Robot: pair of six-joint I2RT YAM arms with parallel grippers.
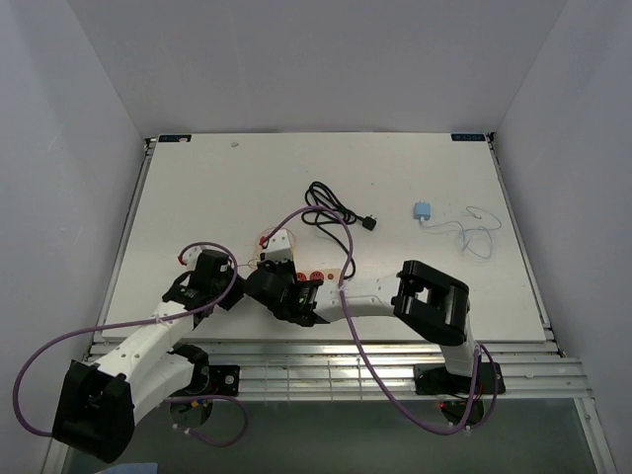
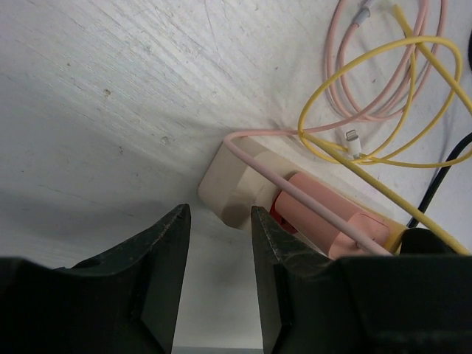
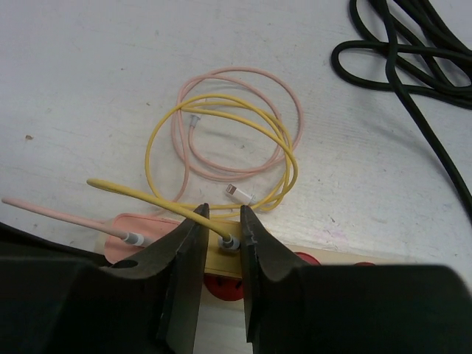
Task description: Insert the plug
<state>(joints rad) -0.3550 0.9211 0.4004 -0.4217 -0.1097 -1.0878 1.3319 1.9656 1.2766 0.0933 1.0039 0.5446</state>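
Right gripper [image 3: 223, 214] black fingers narrowly flank white-tipped yellow cable plug [image 3: 229, 241] on beige plastic power strip [image 2: 236, 184], grip unclear. Left gripper [image 2: 220, 214] released, empty, strip at its 12 o'clock.

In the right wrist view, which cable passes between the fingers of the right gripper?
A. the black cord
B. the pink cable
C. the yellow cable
C: the yellow cable with its white connector end lies in the gap of the right gripper. The pink cable lies to the left of it, and the black cord is far off at the upper right.
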